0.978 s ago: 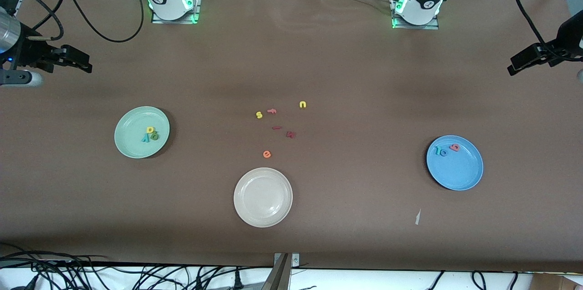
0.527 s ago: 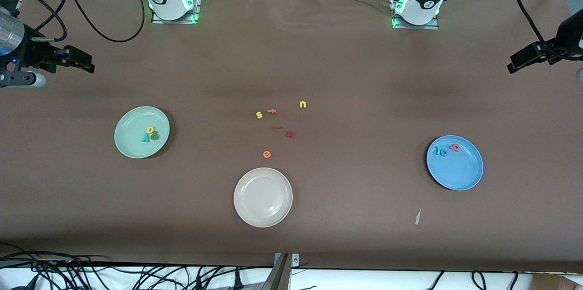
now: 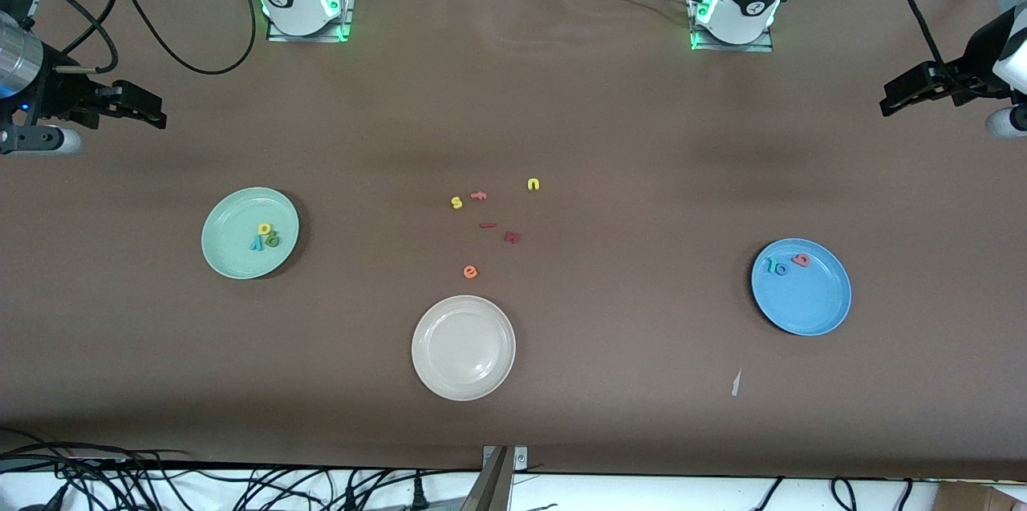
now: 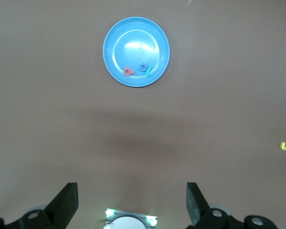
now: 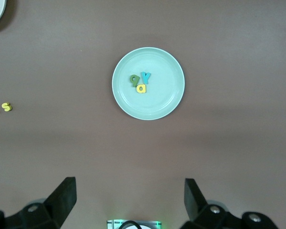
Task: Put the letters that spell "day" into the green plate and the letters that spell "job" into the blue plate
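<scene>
Since the foam letters are judged light, soft and thin, each would best be pinched across its edges. Yellow, olive-green and teal "day" letters [image 3: 265, 237] are seen clustered, touching, in the green plate [image 3: 229, 254]; "job" letters [image 3: 787, 264] lie in the blue plate [image 3: 810, 306]. Nothing is held by the cream-white plate [image 3: 463, 379]. Both the left hand [image 3: 897, 98] and right hand [image 3: 148, 111] are kept released, raised over the worktop's [image 3: 642, 134] ends.

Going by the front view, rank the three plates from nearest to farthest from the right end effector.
1. Green plate, at the right arm's end, closest to the right end effector.
2. White plate, mid-table, nearest the camera.
3. Blue plate, at the left arm's end.
</scene>
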Motion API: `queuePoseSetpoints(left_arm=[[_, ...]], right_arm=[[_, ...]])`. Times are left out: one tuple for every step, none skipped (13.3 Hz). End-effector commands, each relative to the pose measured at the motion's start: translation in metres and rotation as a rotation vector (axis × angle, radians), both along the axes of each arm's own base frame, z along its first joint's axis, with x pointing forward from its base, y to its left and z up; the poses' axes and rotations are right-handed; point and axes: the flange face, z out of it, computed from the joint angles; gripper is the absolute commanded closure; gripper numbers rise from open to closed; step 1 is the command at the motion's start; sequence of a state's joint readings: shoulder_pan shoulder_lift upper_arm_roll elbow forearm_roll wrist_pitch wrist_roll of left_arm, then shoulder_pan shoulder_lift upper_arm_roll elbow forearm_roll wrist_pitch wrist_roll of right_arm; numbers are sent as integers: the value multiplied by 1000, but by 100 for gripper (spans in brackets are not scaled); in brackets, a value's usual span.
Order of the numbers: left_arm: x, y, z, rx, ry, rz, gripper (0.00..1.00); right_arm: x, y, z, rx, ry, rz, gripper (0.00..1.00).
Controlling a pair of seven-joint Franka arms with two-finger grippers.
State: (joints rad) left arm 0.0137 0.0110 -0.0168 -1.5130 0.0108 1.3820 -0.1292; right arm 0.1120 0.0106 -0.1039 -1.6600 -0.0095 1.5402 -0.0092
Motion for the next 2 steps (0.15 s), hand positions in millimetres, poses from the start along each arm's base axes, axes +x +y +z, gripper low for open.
queuePoseSetpoints(left_arm=[[-4,2,6,-18,4,-54,0],[-4,3,6,-19,4,-61,0]], right_arm=[[-3,0,2,1,3,3,0],[-3,0,2,0,0,3,0]])
